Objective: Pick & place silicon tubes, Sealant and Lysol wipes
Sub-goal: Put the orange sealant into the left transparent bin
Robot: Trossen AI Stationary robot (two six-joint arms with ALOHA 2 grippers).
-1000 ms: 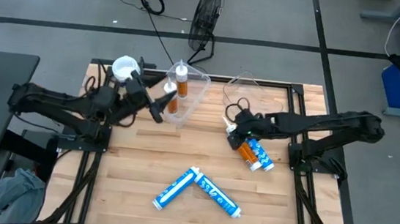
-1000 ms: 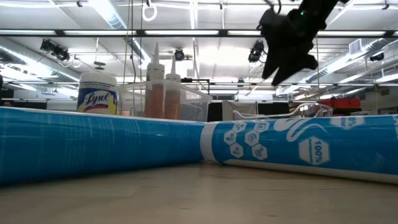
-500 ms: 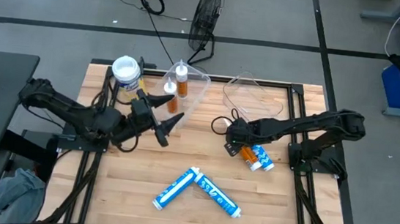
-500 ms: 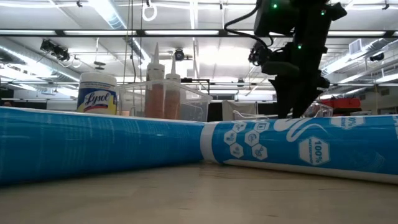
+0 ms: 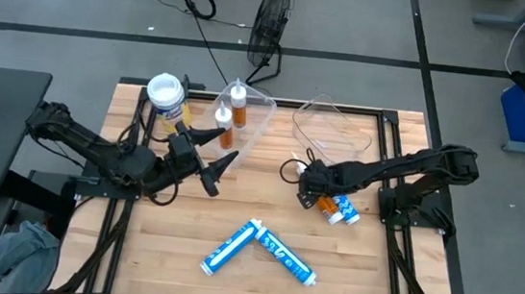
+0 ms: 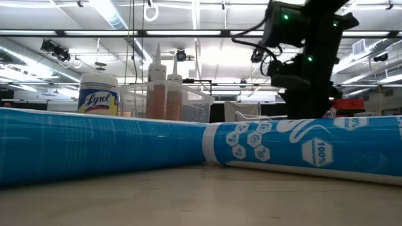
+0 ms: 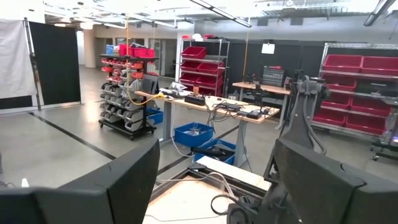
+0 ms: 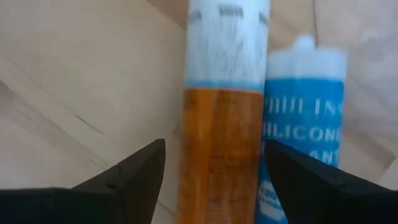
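Right claw [image 8: 211, 171], fingers apart, is straddling the orange tube [image 8: 221, 155] at centre-right of the tabletop [image 5: 176, 245] for pickup; left claw [image 5: 214, 167] is idling spread.

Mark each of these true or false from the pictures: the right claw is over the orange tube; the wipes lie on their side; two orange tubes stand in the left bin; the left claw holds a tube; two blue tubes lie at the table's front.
1. The right claw is open, straddling the orange tube. True.
2. The wipes lie on their side. False: they stand upright, beside the left bin.
3. Two orange tubes stand in the left bin. True.
4. The left claw holds a tube. False: it is open and empty.
5. Two blue tubes lie at the table's front. True.
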